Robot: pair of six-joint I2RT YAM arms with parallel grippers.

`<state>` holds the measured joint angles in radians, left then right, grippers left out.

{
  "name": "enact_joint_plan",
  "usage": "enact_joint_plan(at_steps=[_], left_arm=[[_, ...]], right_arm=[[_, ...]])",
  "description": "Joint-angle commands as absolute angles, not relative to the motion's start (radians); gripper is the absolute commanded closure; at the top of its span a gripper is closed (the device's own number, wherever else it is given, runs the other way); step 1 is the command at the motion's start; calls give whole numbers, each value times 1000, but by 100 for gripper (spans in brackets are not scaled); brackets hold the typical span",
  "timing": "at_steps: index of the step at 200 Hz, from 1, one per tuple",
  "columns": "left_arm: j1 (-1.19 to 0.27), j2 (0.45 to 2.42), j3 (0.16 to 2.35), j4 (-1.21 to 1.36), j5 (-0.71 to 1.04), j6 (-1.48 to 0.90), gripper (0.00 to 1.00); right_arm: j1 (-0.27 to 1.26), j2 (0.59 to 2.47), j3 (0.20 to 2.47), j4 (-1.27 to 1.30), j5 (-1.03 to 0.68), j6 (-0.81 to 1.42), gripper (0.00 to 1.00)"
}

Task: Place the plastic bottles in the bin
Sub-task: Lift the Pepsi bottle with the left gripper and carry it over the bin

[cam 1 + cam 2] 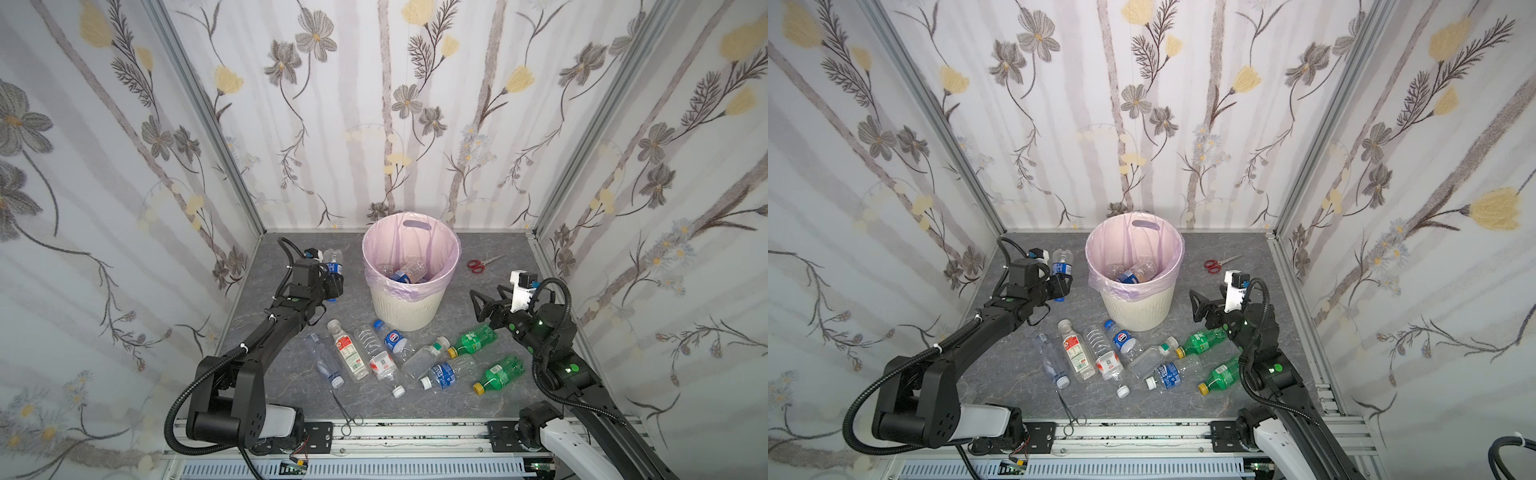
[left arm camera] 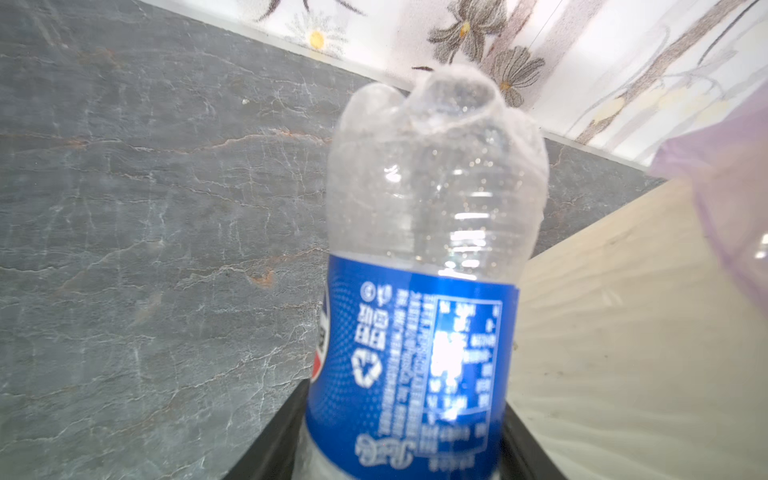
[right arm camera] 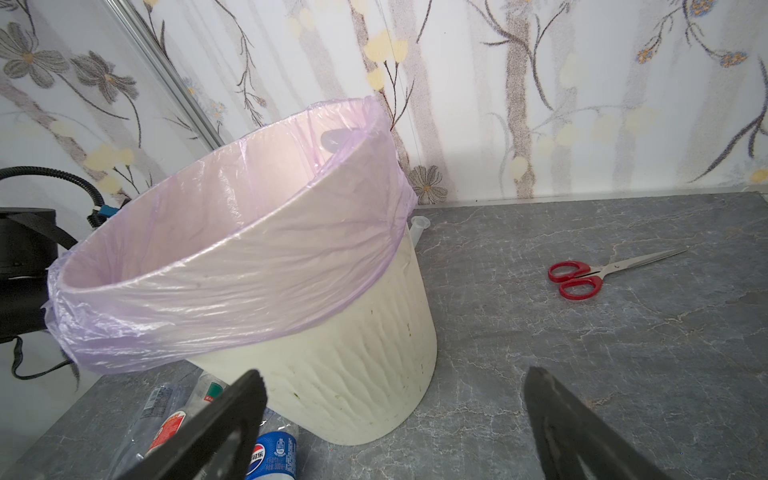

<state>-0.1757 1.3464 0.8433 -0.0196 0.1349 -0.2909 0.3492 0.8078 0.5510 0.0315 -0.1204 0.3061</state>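
Your left gripper (image 1: 333,286) pinches a clear, blue-labelled Pepsi bottle (image 2: 419,316) around its label band, base pointing away from the wrist, just left of the bin (image 1: 401,309) and not yet over its mouth. Your right gripper (image 3: 395,378) hangs spread and empty on the bin's other side. Judge the bottle empty: light, slick and thin-walled, so squeeze gently at the label, and take the other bottles (image 1: 374,357) lying on the table (image 1: 436,407) the same way.
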Motion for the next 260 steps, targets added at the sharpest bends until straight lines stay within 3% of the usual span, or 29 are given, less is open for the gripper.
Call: enact_joint_plan(at_steps=[1, 49, 154, 260], left_arm=[[-172, 1297, 873, -72, 104, -281, 43], [-173, 1162, 951, -153, 98, -283, 42], [-215, 1082, 1133, -162, 411, -368, 41], [-390, 1188, 1240, -46, 335, -437, 42]], right_arm=[[351, 819, 560, 34, -112, 310, 3], [350, 833, 564, 27, -117, 310, 3], [350, 841, 570, 22, -130, 319, 3], [351, 851, 566, 39, -146, 349, 4]])
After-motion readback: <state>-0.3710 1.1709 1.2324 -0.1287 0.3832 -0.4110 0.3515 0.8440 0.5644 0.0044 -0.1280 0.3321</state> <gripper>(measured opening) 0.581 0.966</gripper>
